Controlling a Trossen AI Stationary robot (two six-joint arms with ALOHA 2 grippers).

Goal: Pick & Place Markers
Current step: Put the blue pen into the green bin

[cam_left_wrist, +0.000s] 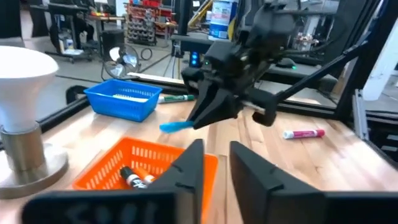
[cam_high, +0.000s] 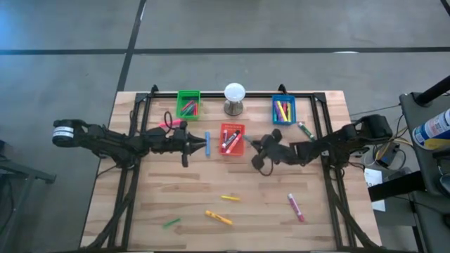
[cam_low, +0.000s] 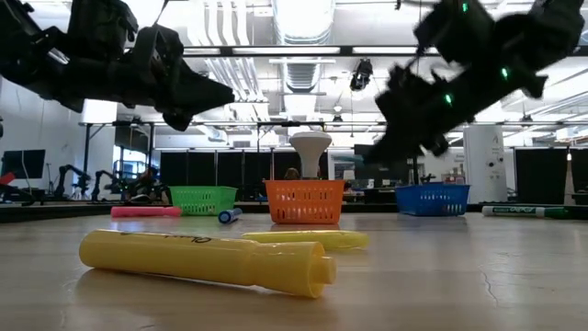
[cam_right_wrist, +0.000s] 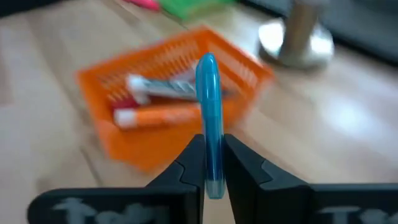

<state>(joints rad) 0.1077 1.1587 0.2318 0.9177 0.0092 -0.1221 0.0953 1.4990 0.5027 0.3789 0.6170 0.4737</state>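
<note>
My left gripper (cam_high: 197, 145) hangs open and empty above the table, just left of the red bin (cam_high: 231, 139); its fingers frame the left wrist view (cam_left_wrist: 214, 168). A blue marker (cam_high: 207, 144) lies flat on the table beside it. My right gripper (cam_high: 254, 144) is right of the red bin, shut on a light blue marker (cam_right_wrist: 208, 118). This marker also shows in the left wrist view (cam_left_wrist: 177, 126). The red bin holds three markers (cam_right_wrist: 161, 99). Loose markers lie flat on the wood: yellow (cam_high: 230, 198), orange-yellow (cam_high: 219, 218), green (cam_high: 171, 223), pink-and-white (cam_high: 295, 207) and pink (cam_high: 166, 126). My right gripper pinches the light blue marker between its two fingers near one end (cam_right_wrist: 211, 177). The marker lies along the fingers, and its free end (cam_right_wrist: 207, 62) sticks out past the fingertips toward the red bin. The fingers come from the table's right. The marker is lifted clear of the table.
At the far edge stand a green bin (cam_high: 188, 104) and a blue bin (cam_high: 283, 110), both holding markers, with a white ball on a grey stand (cam_high: 234, 98) between them. A green-and-white marker (cam_high: 305, 131) lies near the blue bin. Black frame rails (cam_high: 130, 176) run along both sides.
</note>
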